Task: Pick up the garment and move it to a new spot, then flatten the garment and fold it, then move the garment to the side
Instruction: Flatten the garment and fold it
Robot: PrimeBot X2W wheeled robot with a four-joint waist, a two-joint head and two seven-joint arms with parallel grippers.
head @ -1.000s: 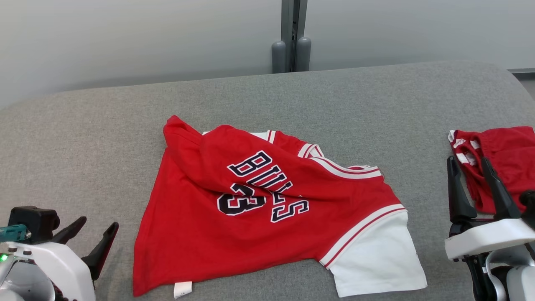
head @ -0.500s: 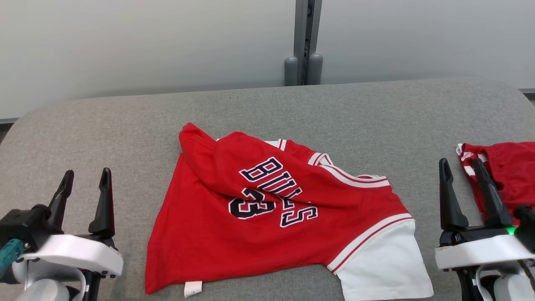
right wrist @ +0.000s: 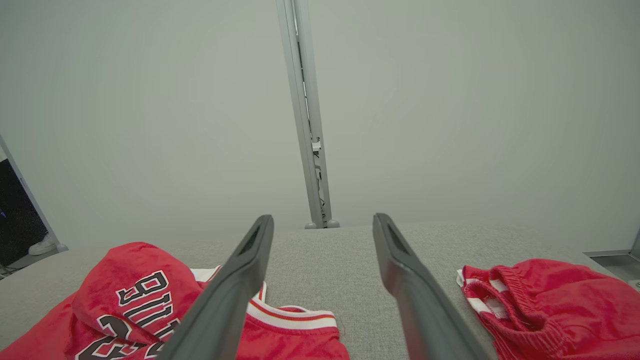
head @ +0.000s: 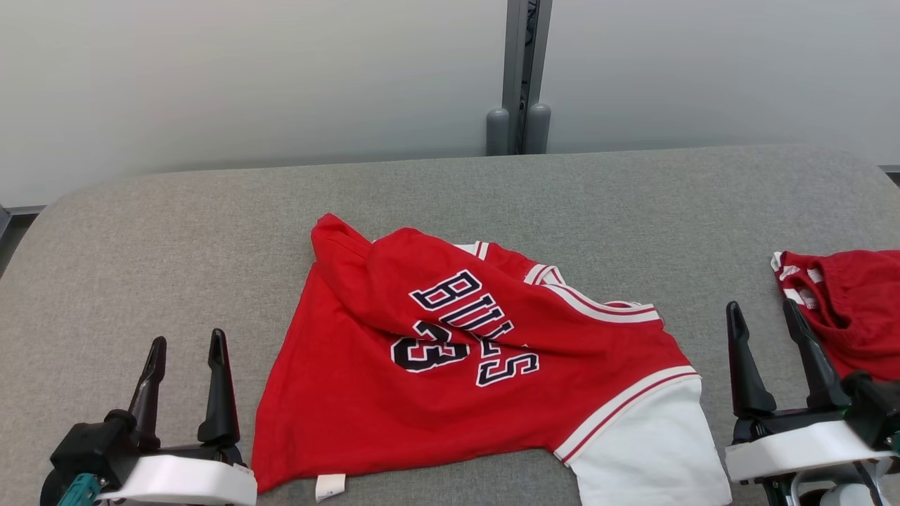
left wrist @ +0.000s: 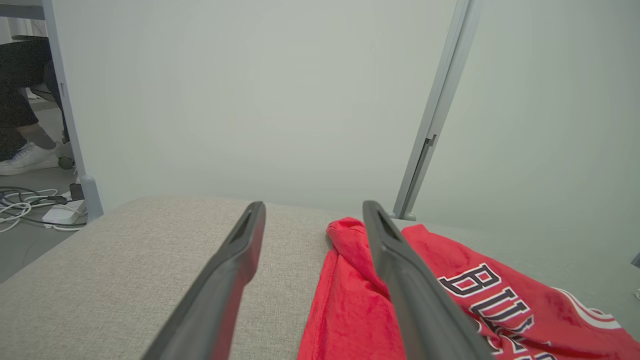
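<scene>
Looking down in head view we see the red jersey (head: 436, 379) lying crumpled at centre of frame on the grey padded table (head: 211, 232), not flat: upper part folded over itself, dark "BULLS" lettering and number 33 running skewed, white sleeve (head: 647, 450) at its lower right, small white tag (head: 330, 486) poking out at the bottom hem. Our left gripper (head: 187, 339) sits lower left of frame, just beside the jersey's left edge, fingers pointing up the frame, jaws spread wide, nothing between them. Our right gripper (head: 762, 305) sits lower right, jaws spread too, empty, between the sleeve and the red shorts (head: 854, 316) bunched at the right edge of frame. Neither gripper touches the table. A grey post (head: 520, 70) splits the pale wall (head: 246, 70) at top centre. In left wrist view we see a white shoe (left wrist: 27, 159) and cables (left wrist: 25, 200) on the floor at far left
</scene>
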